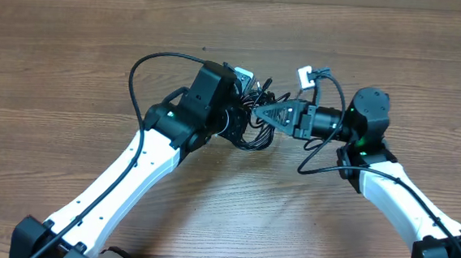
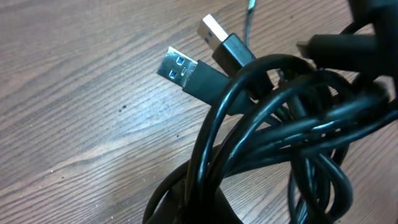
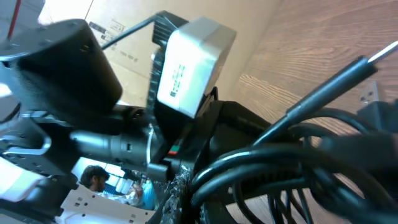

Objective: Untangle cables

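Bundle of thin black flexible cables [image 1: 256, 135], knotted into one small clump held above the middle of the brown wood-grain table [image 1: 74, 45], a little toward its far edge and well clear of every corner.

I read the cords as light, limp and smooth-jacketed. They should slide through a loose pinch and drag their neighbours along when pulled. The rigid plug bodies look like the surest places to take hold, or else a free loop at the outside of the clump.

Count: one bundle, and two flat black plugs with silver metal tips [image 2: 179, 68] fanned side by side at its edge. That suggests at least two cords, though the overlapping loops hide how many strands there really are.

The black two-finger left gripper [image 1: 244, 115] and the black pointed right gripper [image 1: 262, 115] meet tip to tip at the clump. Both are closed down narrow. The left one pinches some strands; I cannot tell whether the right one does too.
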